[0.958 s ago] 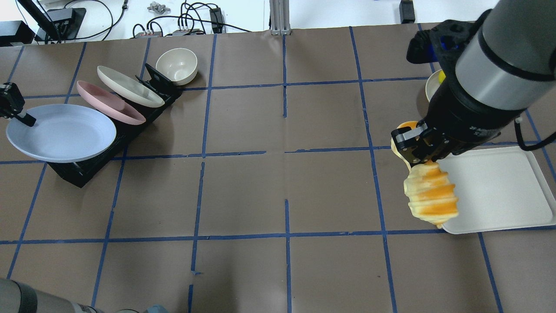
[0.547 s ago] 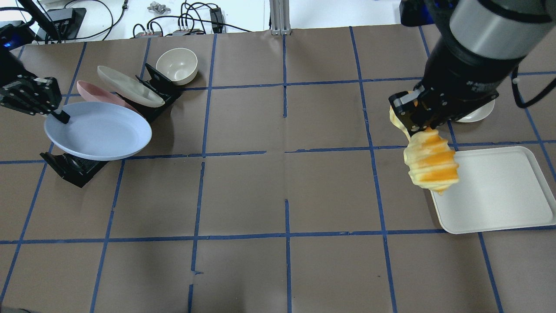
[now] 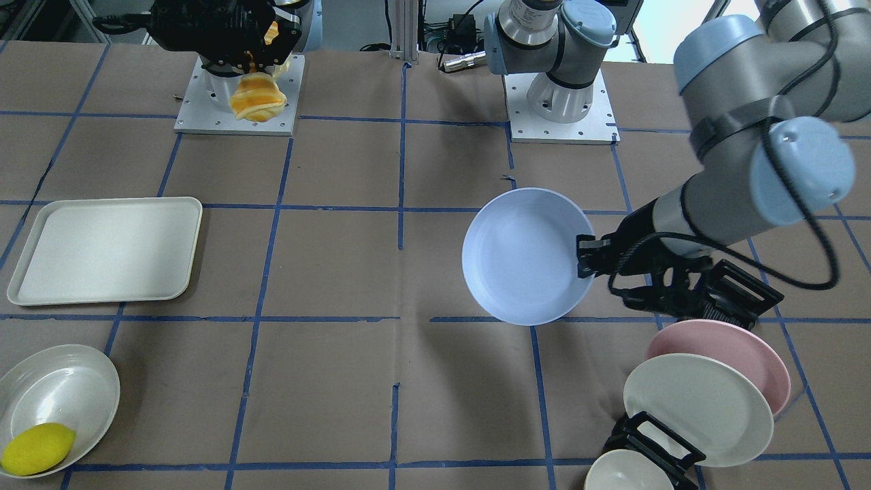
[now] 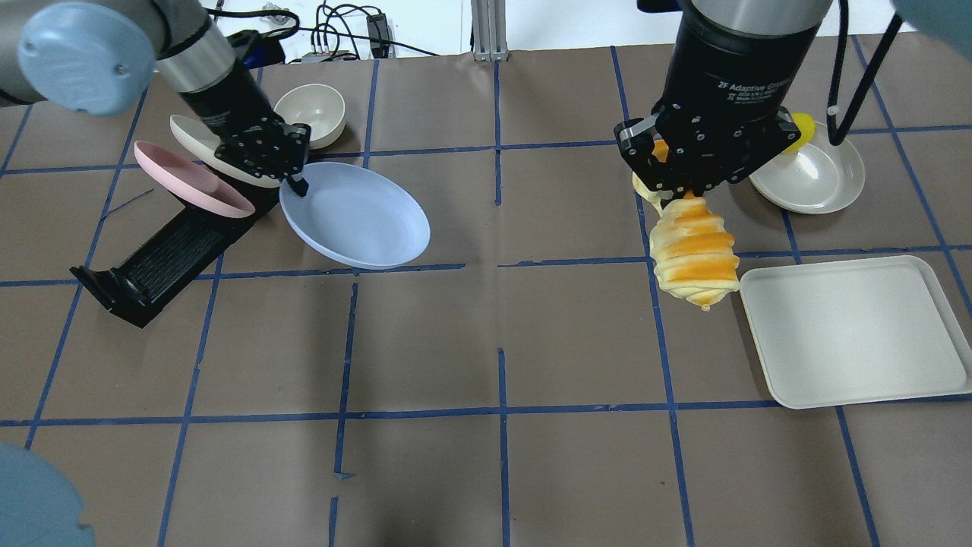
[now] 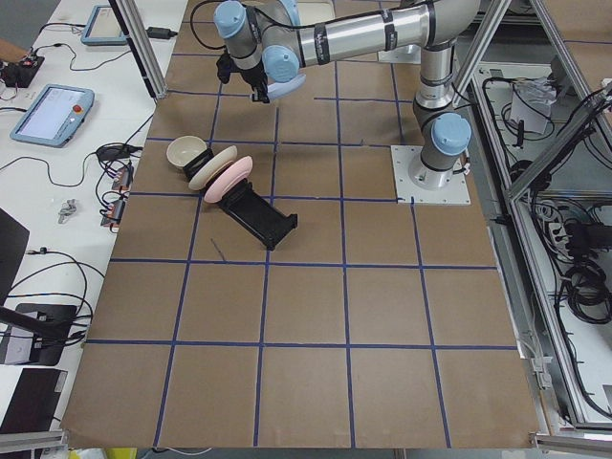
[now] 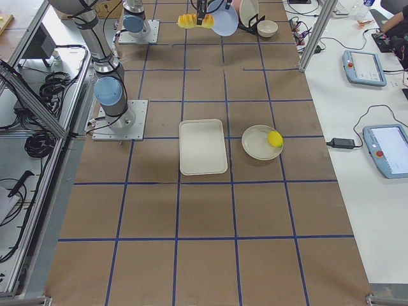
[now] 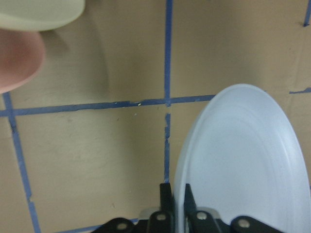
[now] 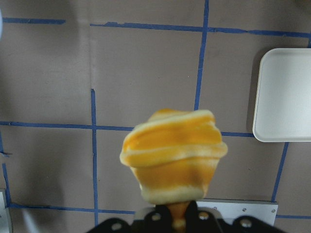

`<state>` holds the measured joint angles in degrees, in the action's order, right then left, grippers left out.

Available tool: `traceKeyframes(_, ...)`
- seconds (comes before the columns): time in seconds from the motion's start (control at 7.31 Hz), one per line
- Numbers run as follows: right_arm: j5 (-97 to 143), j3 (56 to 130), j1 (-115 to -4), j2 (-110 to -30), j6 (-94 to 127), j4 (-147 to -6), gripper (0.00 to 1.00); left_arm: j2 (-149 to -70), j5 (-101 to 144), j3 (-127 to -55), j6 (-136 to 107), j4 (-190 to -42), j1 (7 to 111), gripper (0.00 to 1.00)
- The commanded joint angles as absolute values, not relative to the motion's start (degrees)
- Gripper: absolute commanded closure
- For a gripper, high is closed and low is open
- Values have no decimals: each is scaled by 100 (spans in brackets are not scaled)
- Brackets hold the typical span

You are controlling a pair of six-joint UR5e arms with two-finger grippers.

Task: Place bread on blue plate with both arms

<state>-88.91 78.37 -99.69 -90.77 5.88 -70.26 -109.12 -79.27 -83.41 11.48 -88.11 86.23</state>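
The pale blue plate point(image 4: 357, 216) hangs tilted in the air, right of the rack. My left gripper point(image 4: 296, 184) is shut on its rim, and the wrist view shows the rim of the plate point(image 7: 243, 160) pinched between the fingers. From the front the plate point(image 3: 524, 255) is left of the left gripper point(image 3: 584, 262). My right gripper point(image 4: 678, 190) is shut on one end of the striped orange and cream bread point(image 4: 696, 253). The bread hangs below it, above the table, and also shows in the right wrist view point(image 8: 172, 155) and the front view point(image 3: 257, 97).
A black dish rack point(image 4: 159, 258) holds a pink plate point(image 4: 190, 180) and a cream plate point(image 4: 199, 140), with a cream bowl point(image 4: 307, 114) behind. A white tray point(image 4: 850, 330) lies at the right. A shallow white dish point(image 4: 812, 178) holds a yellow lemon point(image 4: 801, 125).
My left gripper has carried the blue plate off the rack and rightward towards the table's middle. My right gripper has moved left and farther back with the bread, away from the tray.
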Motion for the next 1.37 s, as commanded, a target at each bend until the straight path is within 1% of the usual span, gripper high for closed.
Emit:
traceKeyframes(0.0,-9069,8173,-9967,-9097,571,-7670,98,-11493,-7875,-8341,985,-7722,9410,92)
traceKeyframes(0.27,-9220,8200,-9976,-9123,589,-7647,98,-11960,-7892,-8367,634,-6894,9825,92)
traceKeyframes(0.55,-9246,8349,-9889,-9088,83,-7708,98,-12049,-7884,-8367,554,-6820,9861,91)
traceKeyframes(0.68,-9263,8506,-9827,-9097,-77,-7952,98,-12119,-7884,-8402,484,-6629,9870,79)
traceKeyframes(0.82,-9255,8577,-9678,-9097,-218,-8076,98,-12146,-7884,-8455,396,-6540,9879,34)
traceKeyframes(0.96,-9246,8587,-9555,-9097,-402,-8103,98,-12086,-7910,-8472,369,-6539,9862,0)
traceKeyframes(1.09,-9159,8665,-9597,-9114,-335,-8112,98,-11954,-7962,-8464,378,-6635,9766,0)
traceKeyframes(1.23,-9150,8849,-9615,-9114,-38,-8373,98,-11692,-7989,-8481,387,-6784,9425,0)
